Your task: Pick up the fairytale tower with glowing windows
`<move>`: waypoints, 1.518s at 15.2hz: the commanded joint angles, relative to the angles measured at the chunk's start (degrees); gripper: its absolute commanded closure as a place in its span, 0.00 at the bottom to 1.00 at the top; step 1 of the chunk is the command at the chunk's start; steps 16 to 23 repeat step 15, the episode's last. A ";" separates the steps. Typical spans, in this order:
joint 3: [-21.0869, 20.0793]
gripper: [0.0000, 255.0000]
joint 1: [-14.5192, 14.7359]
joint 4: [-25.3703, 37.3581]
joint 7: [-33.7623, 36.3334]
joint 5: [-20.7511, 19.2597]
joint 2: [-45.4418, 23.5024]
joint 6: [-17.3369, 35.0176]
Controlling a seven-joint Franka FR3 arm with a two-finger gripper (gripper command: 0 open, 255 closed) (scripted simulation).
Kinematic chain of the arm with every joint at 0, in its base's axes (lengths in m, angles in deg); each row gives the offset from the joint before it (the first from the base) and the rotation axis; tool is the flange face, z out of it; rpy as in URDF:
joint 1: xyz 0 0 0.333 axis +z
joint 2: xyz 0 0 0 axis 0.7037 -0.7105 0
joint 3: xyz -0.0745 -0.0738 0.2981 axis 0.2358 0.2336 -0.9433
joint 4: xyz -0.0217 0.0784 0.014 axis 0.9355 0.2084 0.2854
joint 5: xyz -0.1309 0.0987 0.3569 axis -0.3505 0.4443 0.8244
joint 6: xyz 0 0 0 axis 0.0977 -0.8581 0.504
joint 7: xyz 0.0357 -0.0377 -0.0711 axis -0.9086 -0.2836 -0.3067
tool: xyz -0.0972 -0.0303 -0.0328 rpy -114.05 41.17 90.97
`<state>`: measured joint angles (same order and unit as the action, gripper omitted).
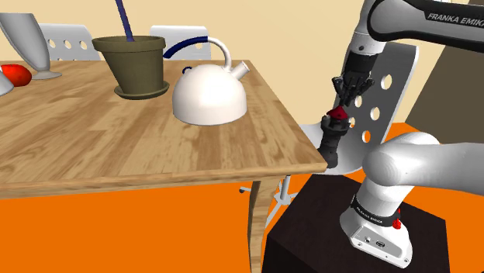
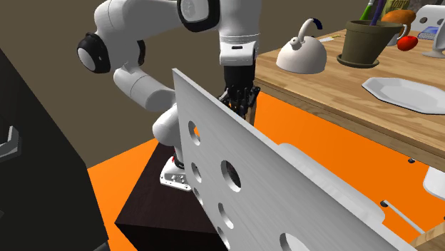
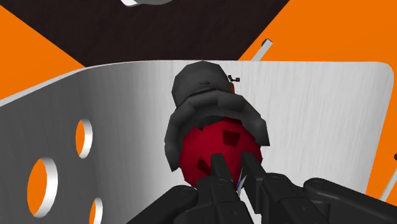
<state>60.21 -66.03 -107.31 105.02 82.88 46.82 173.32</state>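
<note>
The fairytale tower (image 1: 332, 139) (image 3: 210, 121) was seen upright directly beneath the claw (image 1: 342, 106) (image 3: 235, 168). Its rounded red roof was turned toward the claw and was clasped at the tip between the two fingers (image 3: 219, 181). Dark square windows were set into the red roof. A lumpy dark grey body extended beyond it, away from the claw.

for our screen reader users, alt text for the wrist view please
Black gripper pinching the red roof tip of a dark grey toy tower. Behind it, a silvery chair back with holes, over orange floor.
</note>
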 commanded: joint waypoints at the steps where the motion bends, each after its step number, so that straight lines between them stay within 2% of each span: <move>1: 0.01 1.00 -0.01 1.65 -0.10 -0.01 -0.63 -0.98; 13: -0.19 1.00 -0.03 13.40 -0.50 0.14 -5.68 -7.68; 23: -0.19 1.00 -0.03 13.56 -0.50 0.14 -5.76 -7.76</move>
